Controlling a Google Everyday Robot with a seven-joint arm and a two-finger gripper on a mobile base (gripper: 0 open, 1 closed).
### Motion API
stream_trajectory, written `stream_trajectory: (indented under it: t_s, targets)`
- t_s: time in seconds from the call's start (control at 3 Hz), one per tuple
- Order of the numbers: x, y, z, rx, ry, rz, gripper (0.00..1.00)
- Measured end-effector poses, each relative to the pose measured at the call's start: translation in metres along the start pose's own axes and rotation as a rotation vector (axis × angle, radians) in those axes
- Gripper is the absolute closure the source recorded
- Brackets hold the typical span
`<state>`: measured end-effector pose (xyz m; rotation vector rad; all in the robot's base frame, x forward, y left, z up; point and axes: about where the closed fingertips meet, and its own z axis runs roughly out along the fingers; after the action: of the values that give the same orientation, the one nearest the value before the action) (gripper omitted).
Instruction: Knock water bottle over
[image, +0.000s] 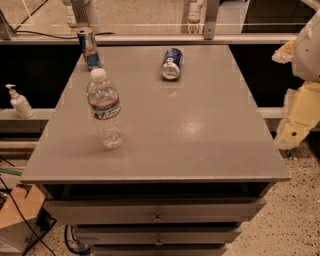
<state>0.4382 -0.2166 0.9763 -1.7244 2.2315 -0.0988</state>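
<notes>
The water bottle (105, 110) stands upright on the left part of the grey table top (200, 130). It is clear ribbed plastic with a white cap and a red-white-blue label band. My arm shows at the right edge of the view, beyond the table's right side. Its cream-coloured gripper (295, 127) hangs there, well to the right of the bottle and apart from it, with the width of the table between them.
A blue-and-silver can (89, 48) stands upright at the table's far left corner. A second can (171, 63) lies on its side at the far middle. A white pump dispenser (19, 102) sits on a ledge to the left. Drawers (157, 212) are under the table top.
</notes>
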Motion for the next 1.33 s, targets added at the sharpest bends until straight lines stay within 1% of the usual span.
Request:
stream_trajectory:
  t_s: [0.33, 0.67, 1.0, 1.33]
  targets:
    - [0.0, 0.0, 0.0, 0.0, 0.0, 0.0, 0.0]
    - [-0.007, -0.002, -0.001, 0.002, -0.036, -0.007, 0.0]
    - [-0.04, -0.002, -0.003, -0.008, -0.138, -0.087, 0.0]
    - [-0.082, 0.003, 0.002, -0.053, -0.27, -0.166, 0.0]
